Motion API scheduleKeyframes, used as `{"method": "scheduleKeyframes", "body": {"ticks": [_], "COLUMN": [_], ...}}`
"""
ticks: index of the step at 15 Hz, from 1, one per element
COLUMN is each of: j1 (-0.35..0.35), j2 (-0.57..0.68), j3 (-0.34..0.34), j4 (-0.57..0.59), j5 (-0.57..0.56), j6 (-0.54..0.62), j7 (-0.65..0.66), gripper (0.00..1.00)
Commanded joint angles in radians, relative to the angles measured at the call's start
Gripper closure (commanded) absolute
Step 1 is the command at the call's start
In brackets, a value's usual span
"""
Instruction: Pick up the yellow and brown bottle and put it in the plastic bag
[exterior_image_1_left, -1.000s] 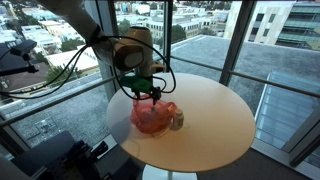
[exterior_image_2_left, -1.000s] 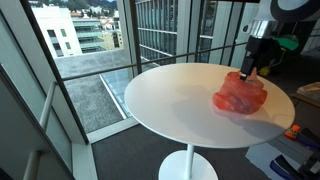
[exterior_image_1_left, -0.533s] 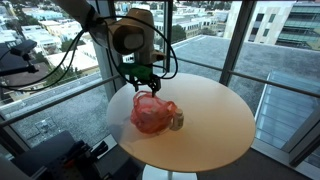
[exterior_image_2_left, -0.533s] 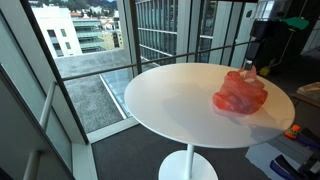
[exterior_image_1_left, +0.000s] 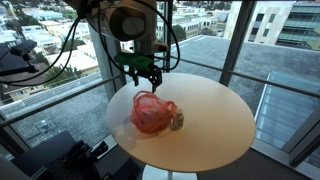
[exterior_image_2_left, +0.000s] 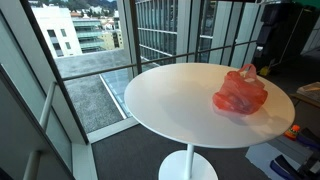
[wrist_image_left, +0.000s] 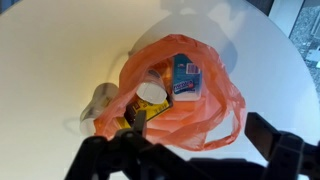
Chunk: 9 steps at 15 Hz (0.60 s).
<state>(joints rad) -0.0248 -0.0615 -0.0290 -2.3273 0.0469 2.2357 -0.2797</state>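
The orange-red plastic bag (wrist_image_left: 215, 100) lies open on the round white table (wrist_image_left: 60, 60). The yellow and brown bottle (wrist_image_left: 140, 110) with a white cap lies inside it, next to a blue box (wrist_image_left: 183, 78). My gripper (wrist_image_left: 190, 160) is open and empty, with its fingers spread wide above the bag and apart from it. In both exterior views the bag (exterior_image_1_left: 152, 113) (exterior_image_2_left: 240, 92) sits on the table. The gripper (exterior_image_1_left: 141, 75) hangs a short way above it. The bottle is not distinguishable there.
A small grey object (exterior_image_1_left: 177, 121) lies against the bag's side and also shows in the wrist view (wrist_image_left: 100, 103). The table (exterior_image_1_left: 220, 120) (exterior_image_2_left: 170, 100) stands by tall windows with a railing. Dark equipment (exterior_image_1_left: 70, 155) sits on the floor nearby.
My gripper has risen straight up from the bag's mouth, open and empty. The bag and its contents stay in place on the table.
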Motion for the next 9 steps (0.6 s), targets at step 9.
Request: {"method": "scheduleKeyframes", "body": {"ticks": [9], "j1": [0.002], "j2": [-0.074], "j3": [-0.02], "j4": [-0.001], "j5": [0.001], "j6": [-0.078], "j7": [0.016], "gripper": [0.0]}}
